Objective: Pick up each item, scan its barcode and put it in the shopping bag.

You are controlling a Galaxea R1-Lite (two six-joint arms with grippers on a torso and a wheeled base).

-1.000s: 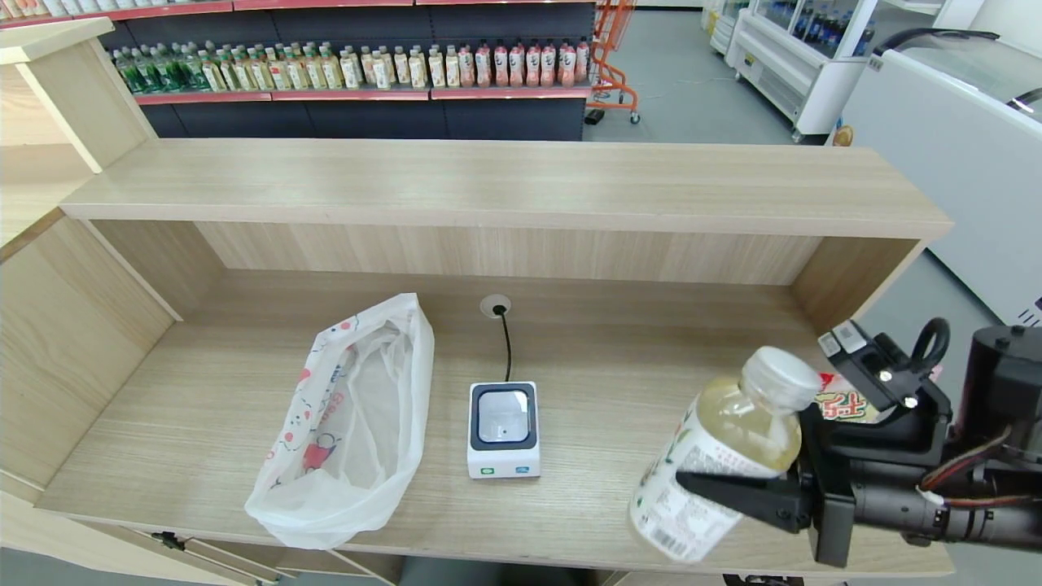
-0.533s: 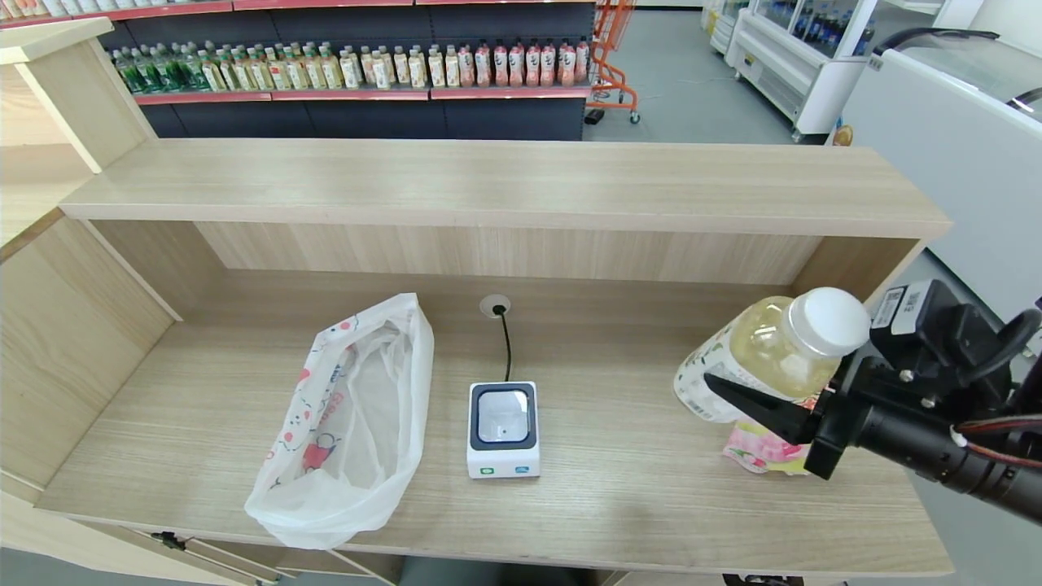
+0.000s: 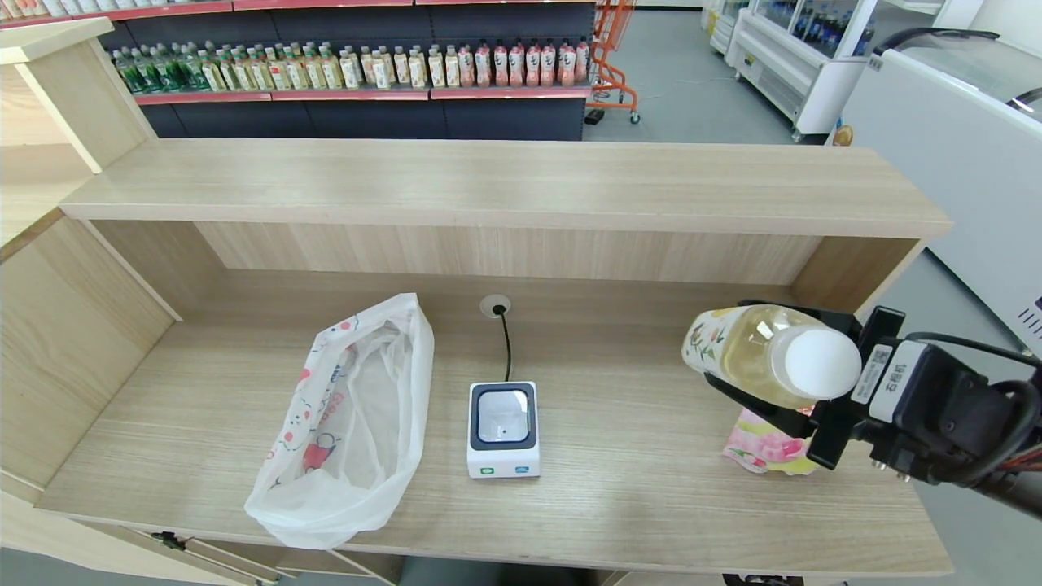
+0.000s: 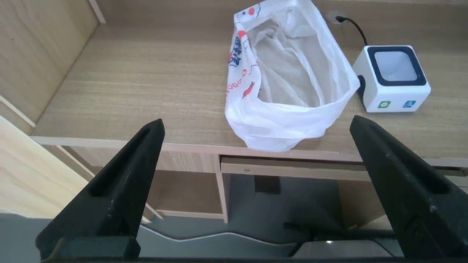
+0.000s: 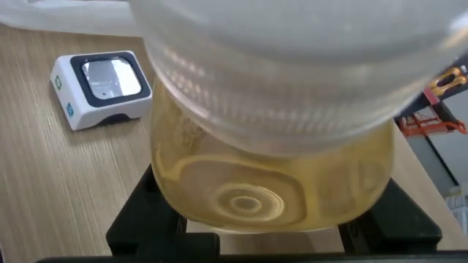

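Note:
My right gripper (image 3: 765, 370) is shut on a clear bottle of yellow tea (image 3: 753, 350) with a white cap (image 3: 822, 364), held above the right side of the counter, cap toward the camera. The same bottle (image 5: 270, 161) looms large in the right wrist view. A pink snack pouch (image 3: 769, 446) lies on the counter below it. The white barcode scanner (image 3: 503, 429) sits mid-counter, and also appears as the scanner (image 5: 102, 86) and the scanner (image 4: 393, 75). The white shopping bag (image 3: 346, 419) lies open to its left. My left gripper (image 4: 256, 190) hangs open in front of the counter, short of the bag (image 4: 289, 80).
The counter (image 3: 610, 488) has a raised back shelf (image 3: 505, 183) and side walls. The scanner's black cable (image 3: 506, 346) runs to a hole at the back. Store shelves with bottles and freezers stand beyond.
My right gripper has lifted the bottle from low at the front edge up and back over the right side, and turned it so the cap faces the camera. The pink pouch stayed in sight.

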